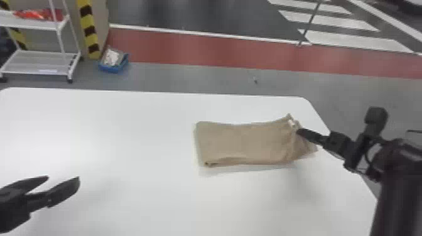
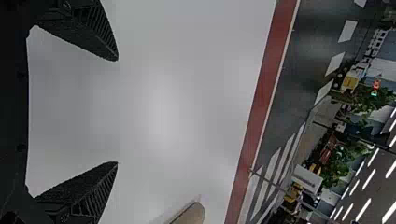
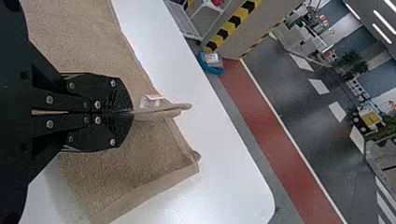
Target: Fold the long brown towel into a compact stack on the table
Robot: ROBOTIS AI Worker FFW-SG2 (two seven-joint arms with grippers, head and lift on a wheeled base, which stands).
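1. Far left, past the counter: white metal shelf rack (image 1: 61, 25) on casters, red packages (image 1: 39, 14) on its upper shelf.
2. Left, near side: black two-finger left gripper (image 1: 63, 178), above the white, smooth, round-cornered counter (image 1: 103, 135). Fingers spread wide, tips well apart; left wrist view agrees, counter surface seen between them.
3. Just right of rack: yellow-and-black striped post edge (image 1: 89, 29). Blue plastic bin (image 1: 113, 68) on the floor near its foot, pale stuff inside.
4. Right of centre on counter: light brown, soft cloth towel (image 1: 241, 142), folded into a layered strip, running left-right. Left end flat, squared off; rolled-looking fold at its near-left corner. Middle lies fairly smooth.
5. Towel's right end: bunched and wrinkled, pulled up to a small peak on the far side, loose corner spreading toward the counter's right edge. Small white fabric tag (image 1: 292, 123) at the bunched part.
6. Right: black two-finger right gripper (image 1: 298, 131), coming in from the right side, closed on the towel's bunched end. Right wrist view: fingers together, pinched fold poking out past the tips, tag right beside it.
7. Behind counter, left to right: red floor strip (image 1: 194, 48), then white painted stripes (image 1: 332, 23) on dark floor.
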